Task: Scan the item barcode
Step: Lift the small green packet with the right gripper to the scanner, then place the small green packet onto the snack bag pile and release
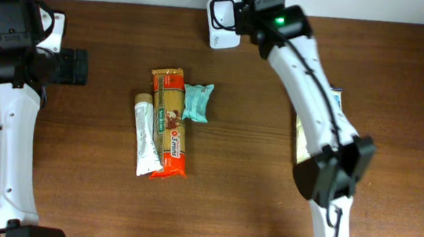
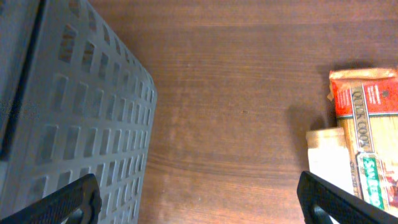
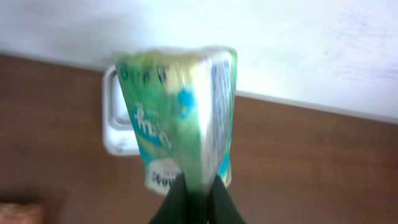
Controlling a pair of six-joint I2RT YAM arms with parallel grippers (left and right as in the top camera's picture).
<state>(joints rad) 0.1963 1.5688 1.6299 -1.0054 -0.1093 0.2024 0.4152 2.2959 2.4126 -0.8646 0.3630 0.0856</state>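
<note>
The right gripper (image 3: 196, 194) is clenched on the lower edge of the green packet (image 3: 180, 112). It holds the packet upright in the middle of the right wrist frame, just in front of the white scanner (image 3: 115, 127). Pick-up and carry look done. What is left is presenting the barcode; whether it has read cannot be told. The left gripper (image 1: 79, 67) hangs released at the left, beside the grey basket (image 2: 68, 112). A pasta packet (image 1: 170, 122), a white tube (image 1: 145, 139) and a teal pouch (image 1: 197, 101) lie together mid-bench (image 1: 249, 217).

table (image 1: 253, 178): smooth wood | packet (image 3: 180, 118): glossy film — plastic, crinkled | crate (image 2: 74, 124): matt grey plastic
</note>
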